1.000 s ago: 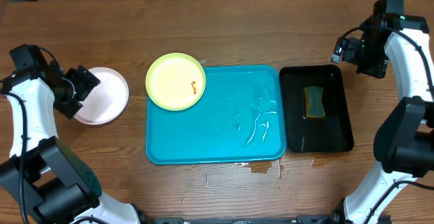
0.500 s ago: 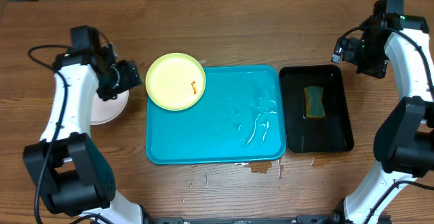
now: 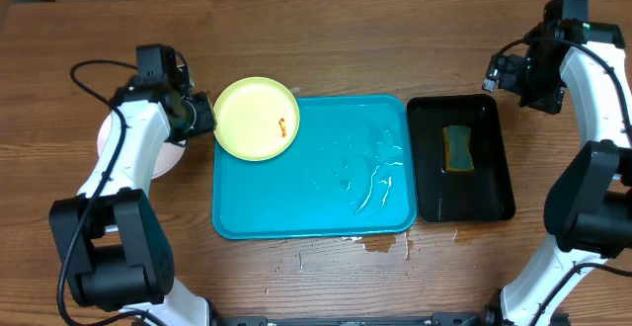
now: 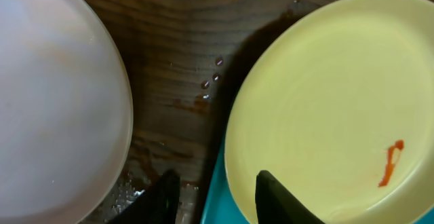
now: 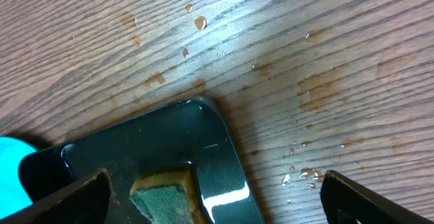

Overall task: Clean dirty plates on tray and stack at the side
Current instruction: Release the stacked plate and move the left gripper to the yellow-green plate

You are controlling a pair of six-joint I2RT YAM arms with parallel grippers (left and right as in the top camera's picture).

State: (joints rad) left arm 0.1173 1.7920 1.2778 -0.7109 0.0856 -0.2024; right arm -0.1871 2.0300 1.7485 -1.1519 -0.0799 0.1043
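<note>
A pale yellow-green plate (image 3: 255, 119) with an orange smear (image 4: 390, 163) lies over the back left corner of the cyan tray (image 3: 296, 207). My left gripper (image 3: 204, 119) is at the plate's left edge. In the left wrist view its jaws (image 4: 217, 197) straddle the rim, one finger (image 4: 278, 200) over the plate and the other (image 4: 161, 198) over the wet table, with gaps showing on both sides. A white plate (image 3: 166, 153) lies on the table to the left, partly under my left arm. My right gripper (image 3: 499, 69) hangs wide open and empty at the back right.
A narrow black tray (image 3: 494, 198) holding a green and yellow sponge (image 3: 456, 148) stands right of the cyan tray. Water streaks lie on the cyan tray and droplets on the wood near its front edge (image 3: 380, 245).
My left arm swung right, from over the white plate to the yellow-green plate's left edge, and its jaws narrowed. The right arm has not moved.
</note>
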